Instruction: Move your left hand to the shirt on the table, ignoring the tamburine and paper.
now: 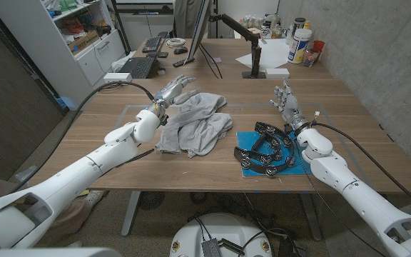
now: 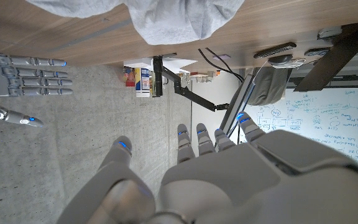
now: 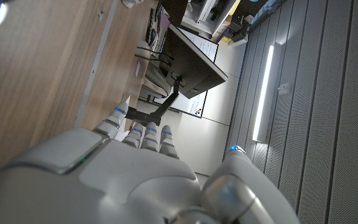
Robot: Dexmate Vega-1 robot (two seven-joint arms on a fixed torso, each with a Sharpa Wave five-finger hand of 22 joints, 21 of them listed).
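Head view: left hand (image 1: 171, 93), fingers spread and holding nothing, at the far-left edge of the crumpled grey cloth shirt (image 1: 195, 126) mid-table; right hand (image 1: 285, 101) likewise empty. Both hands are too high to snag the black tambourine (image 1: 264, 150) on blue paper (image 1: 298, 163). Left wrist view: wooden table (image 2: 73, 31), concrete wall behind.

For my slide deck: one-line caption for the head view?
Left hand at the grey shirt; right hand open beside the tambourine.
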